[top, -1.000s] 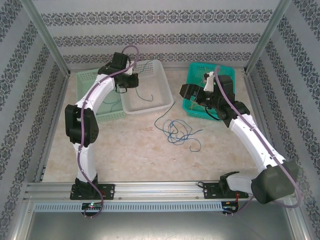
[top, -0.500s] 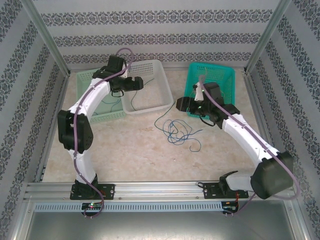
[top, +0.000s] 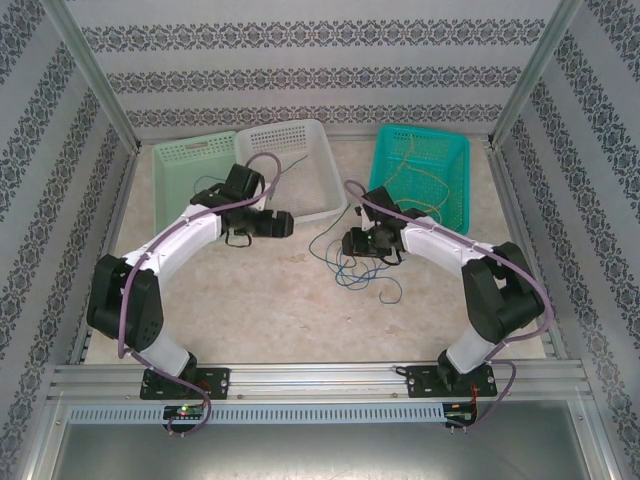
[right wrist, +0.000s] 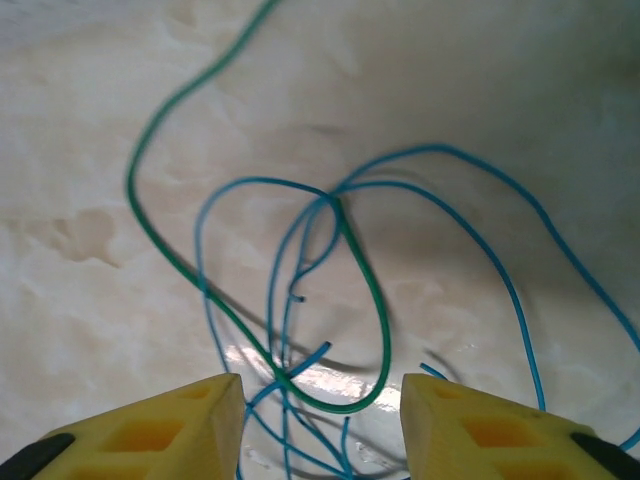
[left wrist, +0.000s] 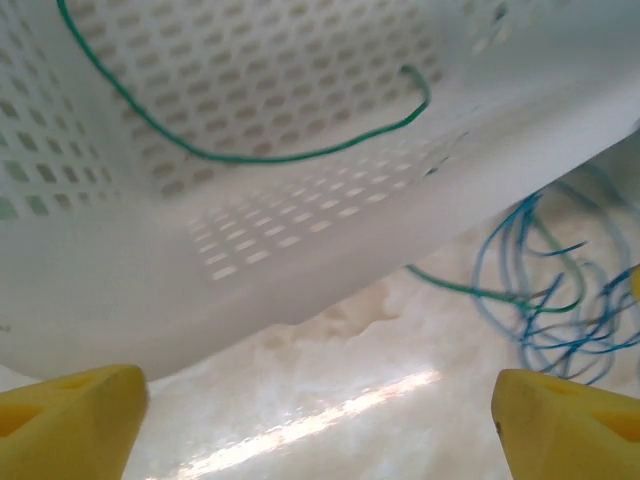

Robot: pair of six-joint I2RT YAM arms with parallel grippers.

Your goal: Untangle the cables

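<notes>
the cables [right wrist: 332,203], thin blue and green strands, lie in loose crossed loops on the table [top: 250,300]; likely light, limp and springy, dragging one another. right gripper [right wrist: 320,425] hangs above, jaws part-way apart, empty; left gripper [left wrist: 320,425] gapes wide, empty. best pinch the green strand [right wrist: 150,122] clear of blue.

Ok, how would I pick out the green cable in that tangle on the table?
Look at the bare table in front of the white basket and the teal basket, where thin cables lie tangled. Most are blue; the green cable is the single darker strand, looping through them by the right gripper.
</notes>
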